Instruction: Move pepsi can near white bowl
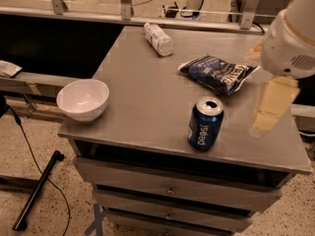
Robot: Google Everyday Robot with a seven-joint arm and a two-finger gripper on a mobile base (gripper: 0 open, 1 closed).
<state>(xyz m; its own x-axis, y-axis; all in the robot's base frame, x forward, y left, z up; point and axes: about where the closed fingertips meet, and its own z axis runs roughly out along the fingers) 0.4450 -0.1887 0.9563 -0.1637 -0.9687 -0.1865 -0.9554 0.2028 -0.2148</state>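
The pepsi can (204,124) stands upright near the front edge of the grey cabinet top (147,87), right of centre. It is dark blue with white lettering and an opened silver top. The white bowl (82,99) sits at the front left corner of the same top, well to the left of the can. My gripper (268,109) hangs at the right side of the top, to the right of the can and a little above the surface. It touches nothing and holds nothing that I can see.
A blue crinkled chip bag (217,73) lies behind the can. A clear plastic bottle (158,39) lies on its side at the back. The cabinet has drawers (170,188) below. A black cable and pole (37,191) lie on the floor at left.
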